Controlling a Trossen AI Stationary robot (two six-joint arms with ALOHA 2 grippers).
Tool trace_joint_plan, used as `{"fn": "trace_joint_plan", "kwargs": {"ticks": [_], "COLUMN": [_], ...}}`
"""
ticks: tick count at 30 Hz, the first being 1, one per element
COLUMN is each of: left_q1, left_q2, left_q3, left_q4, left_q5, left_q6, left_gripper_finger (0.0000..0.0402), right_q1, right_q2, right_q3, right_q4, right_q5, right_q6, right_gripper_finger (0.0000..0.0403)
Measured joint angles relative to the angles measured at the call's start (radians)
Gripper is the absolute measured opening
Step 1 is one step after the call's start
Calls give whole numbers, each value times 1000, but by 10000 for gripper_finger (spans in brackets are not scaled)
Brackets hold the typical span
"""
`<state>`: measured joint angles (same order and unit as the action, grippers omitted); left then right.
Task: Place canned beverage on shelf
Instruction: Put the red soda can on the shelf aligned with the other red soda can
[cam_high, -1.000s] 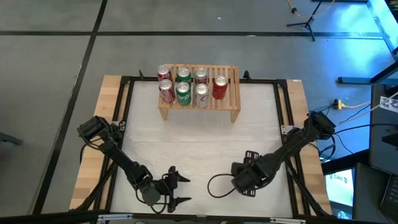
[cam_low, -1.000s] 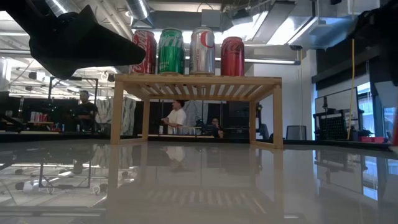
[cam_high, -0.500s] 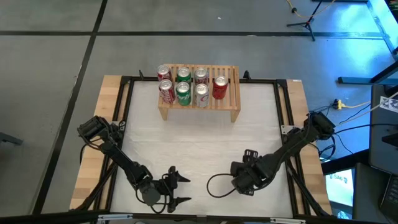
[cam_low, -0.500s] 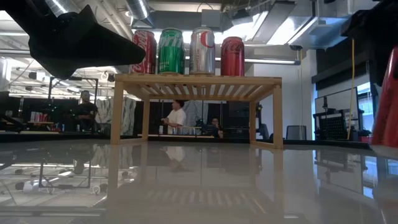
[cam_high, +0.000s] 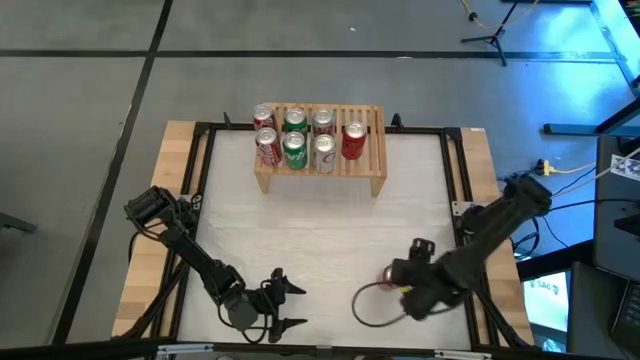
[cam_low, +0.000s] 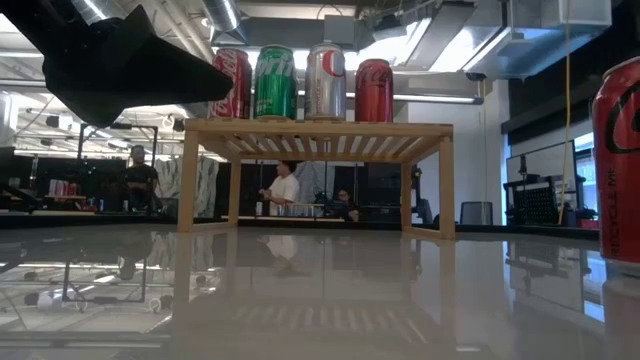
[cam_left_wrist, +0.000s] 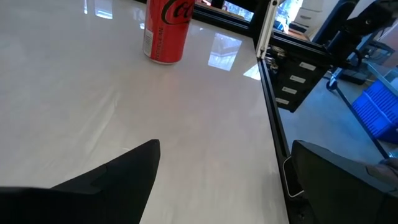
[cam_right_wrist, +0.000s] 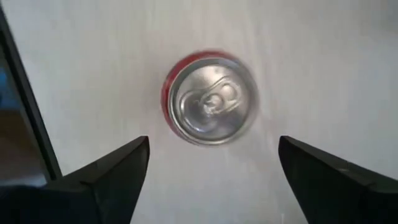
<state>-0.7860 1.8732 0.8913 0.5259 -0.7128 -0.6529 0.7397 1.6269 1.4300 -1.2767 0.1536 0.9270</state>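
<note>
A red can (cam_right_wrist: 210, 99) stands upright on the white table near its right front; it also shows in the high view (cam_high: 387, 274), the low view (cam_low: 620, 160) and the left wrist view (cam_left_wrist: 166, 30). My right gripper (cam_right_wrist: 212, 142) hangs above it, pointing down and open, one finger to each side, touching nothing; in the high view it hides most of the can (cam_high: 402, 284). My left gripper (cam_high: 288, 305) waits open near the front edge. The light-wood shelf (cam_high: 372, 150) stands at the far side with several cans (cam_high: 295, 135) on its slatted top.
The shelf's right end (cam_high: 377, 128) is bare beside the red can (cam_high: 353, 140) that stands there. A black cable loop (cam_high: 372, 308) lies by the right gripper. A black frame (cam_high: 455, 180) runs around the table. People show in the room beyond the shelf (cam_low: 285, 185).
My right arm has risen, uncovering a sliver of the red can in the high view. In the low view the can has come further into the picture: tilted under the dark gripper half a second ago, it now stands upright with nothing on top.
</note>
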Motion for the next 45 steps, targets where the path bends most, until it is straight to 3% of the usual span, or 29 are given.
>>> {"fn": "trace_joint_plan", "kwargs": {"ticks": [6, 11, 14, 17, 24, 28, 33, 41, 45], "left_q1": [0, 0, 0, 0, 0, 0, 0, 1, 4], "left_q2": [0, 0, 0, 0, 0, 0, 0, 0, 0], "left_q3": [0, 0, 0, 0, 0, 0, 0, 0, 0], "left_q4": [0, 0, 0, 0, -1, 0, 0, -1, -1], "left_q5": [1, 1, 1, 0, -3, -6, -6, -7, -7], "left_q6": [0, 0, 0, 0, 1, 1, 1, 9, 10], "left_gripper_finger": [354, 354, 354, 354, 354, 354, 354, 354, 354], "right_q1": [211, 389, 448, 477, 477, 475, 478, 449, 429], "right_q2": [-88, -104, -104, -104, -104, -104, -104, -166, -285], "right_q3": [-15, -121, -200, -274, -386, -415, -458, -574, -673], "right_q4": [-3, -9, -3, 3, 57, 121, 204, 225, 403], "right_q5": [317, 609, 685, 668, 462, 488, 606, 574, 521], "right_q6": [195, 364, 461, 534, 568, 604, 637, 674, 593], "right_gripper_finger": [344, 344, 344, 344, 344, 344, 344, 344, 344]}}
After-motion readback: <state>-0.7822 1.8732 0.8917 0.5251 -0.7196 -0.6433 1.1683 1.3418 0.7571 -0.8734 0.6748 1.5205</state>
